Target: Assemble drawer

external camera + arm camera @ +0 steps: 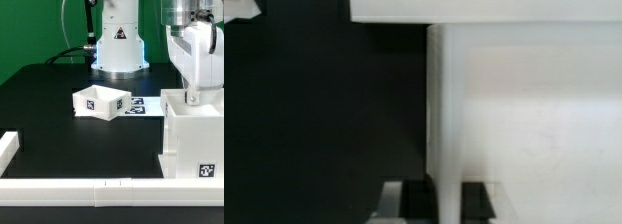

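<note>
The drawer's large white housing (196,135) stands at the exterior view's right, a tag on its front. My gripper (190,98) reaches down onto its far top edge. In the wrist view the fingers (402,206) straddle one upright wall of the housing (526,110), dark pads close on both sides, so the gripper (439,206) looks shut on that wall. One small white tray (100,101) with a tag sits open side up at the table's middle, apart from the gripper. The second tray is out of view.
The marker board (143,106) lies flat to the right of the tray. A long low white rail (90,188) runs along the front edge, with a short piece (8,148) at the exterior view's left. The robot's base (120,45) stands at the back.
</note>
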{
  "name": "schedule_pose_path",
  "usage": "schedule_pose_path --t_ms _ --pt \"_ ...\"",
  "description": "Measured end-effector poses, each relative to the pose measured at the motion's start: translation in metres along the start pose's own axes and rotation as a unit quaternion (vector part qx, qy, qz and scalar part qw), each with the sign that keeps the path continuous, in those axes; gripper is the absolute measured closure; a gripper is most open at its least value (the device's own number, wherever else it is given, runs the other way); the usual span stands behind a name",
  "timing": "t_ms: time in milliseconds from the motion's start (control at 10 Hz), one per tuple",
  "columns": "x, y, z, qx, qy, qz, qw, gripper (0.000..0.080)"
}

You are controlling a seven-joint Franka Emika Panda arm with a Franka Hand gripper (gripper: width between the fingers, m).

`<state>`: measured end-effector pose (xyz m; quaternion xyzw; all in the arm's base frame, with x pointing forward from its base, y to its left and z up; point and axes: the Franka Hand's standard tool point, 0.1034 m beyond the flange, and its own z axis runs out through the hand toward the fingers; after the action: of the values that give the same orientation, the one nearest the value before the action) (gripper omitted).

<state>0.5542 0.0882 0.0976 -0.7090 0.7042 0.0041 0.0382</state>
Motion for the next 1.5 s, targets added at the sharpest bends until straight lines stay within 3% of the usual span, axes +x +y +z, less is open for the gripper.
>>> schedule_pose_path --t_ms 200,300,400,500,600,700,900,1500 --pt "0.000 0.000 0.000 0.000 0.000 -0.001 1.000 0.0764" --pt "0.000 0.000 0.000 0.000 0.000 -0.001 1.000 0.0579" --pt "0.000 0.000 -0.001 0.001 0.000 -0.001 1.000 0.0444" --pt "-0.001 -0.003 -0.013 0.009 -0.007 -0.010 1.000 0.0444" --pt "-0.001 0.001 -0.031 0.019 -0.018 -0.018 0.999 0.0260" --pt "0.001 0.010 -0.047 0.026 -0.029 -0.026 0.999 0.0184" --pt "0.005 0.023 -0.067 0.031 -0.045 -0.031 0.998 0.0156" --pt "0.004 0.029 -0.058 0.023 -0.041 -0.054 0.997 0.0150"
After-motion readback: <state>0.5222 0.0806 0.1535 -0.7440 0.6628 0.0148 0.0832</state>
